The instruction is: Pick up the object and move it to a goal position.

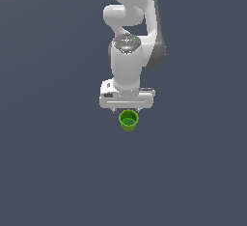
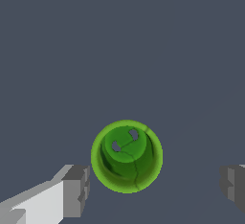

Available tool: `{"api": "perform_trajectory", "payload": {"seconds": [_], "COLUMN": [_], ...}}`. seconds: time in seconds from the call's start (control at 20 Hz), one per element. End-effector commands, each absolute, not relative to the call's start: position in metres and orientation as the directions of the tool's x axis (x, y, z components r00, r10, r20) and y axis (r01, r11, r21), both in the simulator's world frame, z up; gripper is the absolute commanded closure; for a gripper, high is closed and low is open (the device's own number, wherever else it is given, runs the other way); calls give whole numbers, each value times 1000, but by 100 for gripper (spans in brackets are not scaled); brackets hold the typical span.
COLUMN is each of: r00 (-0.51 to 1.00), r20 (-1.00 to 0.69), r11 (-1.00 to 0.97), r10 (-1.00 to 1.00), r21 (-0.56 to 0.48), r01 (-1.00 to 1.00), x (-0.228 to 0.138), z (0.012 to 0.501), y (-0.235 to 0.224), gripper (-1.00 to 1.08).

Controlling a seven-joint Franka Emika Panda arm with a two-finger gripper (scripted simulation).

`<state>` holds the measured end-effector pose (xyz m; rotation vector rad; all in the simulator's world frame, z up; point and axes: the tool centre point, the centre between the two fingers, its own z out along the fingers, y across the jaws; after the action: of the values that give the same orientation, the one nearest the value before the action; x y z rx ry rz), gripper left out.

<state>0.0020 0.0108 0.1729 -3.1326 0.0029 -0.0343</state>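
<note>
The object is a small bright green round cup (image 1: 129, 120) with a darker hollow inside, standing upright on the dark grey floor. In the exterior view it sits just below my white gripper (image 1: 127, 109), whose short fingers show above the cup's rim. In the wrist view the cup (image 2: 127, 156) lies between my two grey fingertips (image 2: 76, 192), seen from above, with a thin gap on the left side and a wide gap on the right. My gripper (image 2: 155, 187) is open and holds nothing. The cup is narrower than the gap between the fingers.
The dark grey floor (image 1: 58, 172) spreads flat all around with no other object on it. The white arm (image 1: 130, 22) rises behind the gripper toward the top of the exterior view.
</note>
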Motion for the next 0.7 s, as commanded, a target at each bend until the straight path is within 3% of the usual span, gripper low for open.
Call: {"api": "perform_trajectory", "payload": {"seconds": [0.0, 0.65], "r00": [1000, 1000], "r20": [22, 8], "r11": [-1000, -1000], "r10": [-2, 5], "r21": [-9, -25], "r01": [-2, 6], "x": [2, -2], "z": [173, 167], "y": [11, 16], "gripper": [-20, -20]}}
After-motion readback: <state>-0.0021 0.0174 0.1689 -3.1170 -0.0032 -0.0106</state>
